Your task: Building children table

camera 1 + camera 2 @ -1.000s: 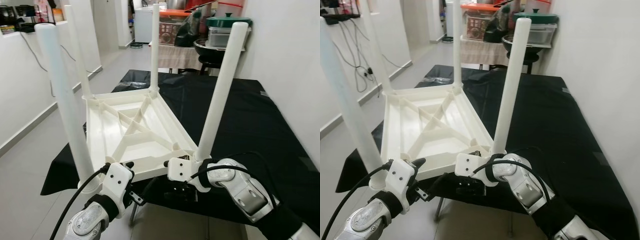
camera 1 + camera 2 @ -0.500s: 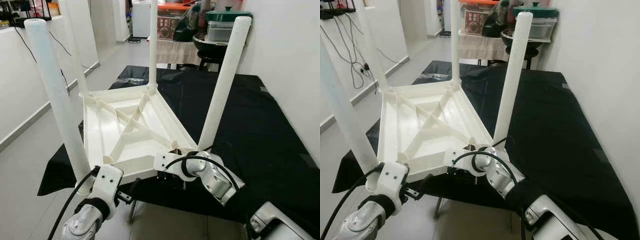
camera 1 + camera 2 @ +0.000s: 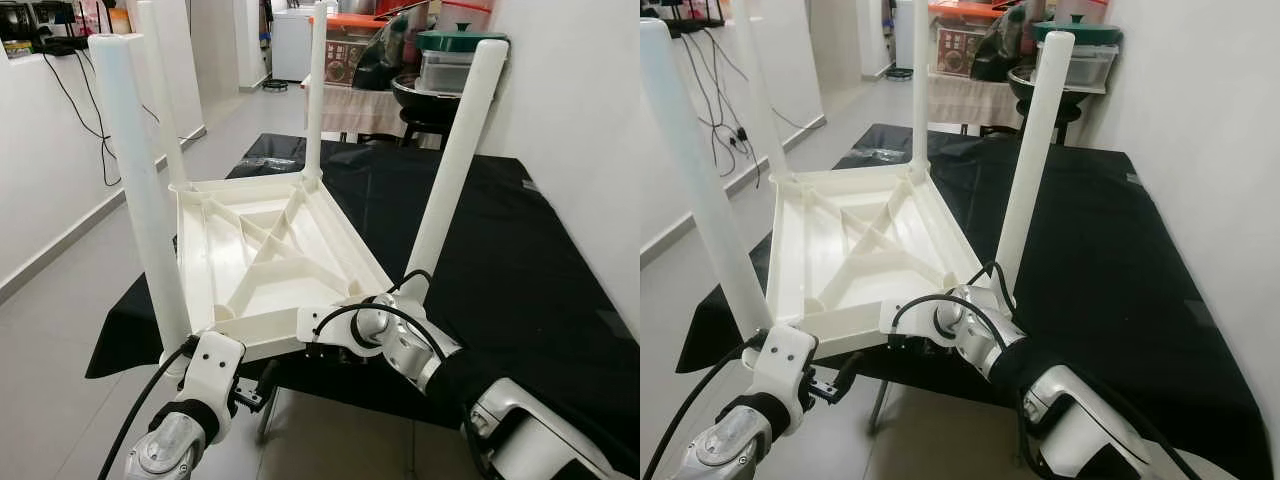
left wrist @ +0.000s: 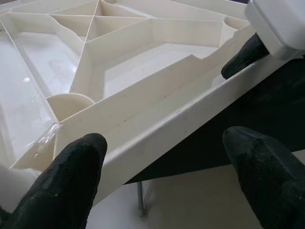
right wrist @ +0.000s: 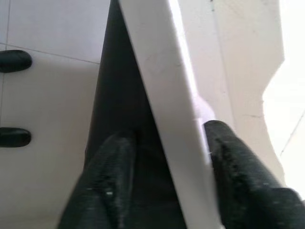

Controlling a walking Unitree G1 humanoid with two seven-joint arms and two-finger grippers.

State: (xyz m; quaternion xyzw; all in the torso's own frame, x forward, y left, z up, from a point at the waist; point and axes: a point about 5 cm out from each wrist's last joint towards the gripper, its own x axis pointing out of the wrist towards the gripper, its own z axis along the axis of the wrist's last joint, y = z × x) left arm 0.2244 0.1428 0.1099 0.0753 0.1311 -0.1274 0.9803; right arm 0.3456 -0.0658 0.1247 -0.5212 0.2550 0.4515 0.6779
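A white plastic children's table (image 3: 262, 262) lies upside down on a black-covered table (image 3: 520, 250), with its legs pointing up. The near legs stand at the left (image 3: 140, 190) and at the right (image 3: 450, 170). My right gripper (image 5: 167, 133) is open around the near rim (image 3: 270, 345), one finger inside the rim and one under it. It sits right of the middle of that rim (image 3: 315, 345). My left gripper (image 4: 164, 140) is open just short of the near left corner (image 3: 250, 390), its fingers (image 4: 78, 162) wide apart and off the rim.
A far table (image 3: 350, 105) carries pots and boxes (image 3: 455, 50). A white wall (image 3: 580, 120) runs close along the right. On the left are a white ledge with cables (image 3: 60, 90) and tiled floor (image 3: 60, 330). The black table's metal leg (image 3: 268, 415) stands below the near edge.
My right wrist has slid left along the near rim and its forearm has folded in closer. The left gripper has stayed by the near left corner. The view has swayed a little.
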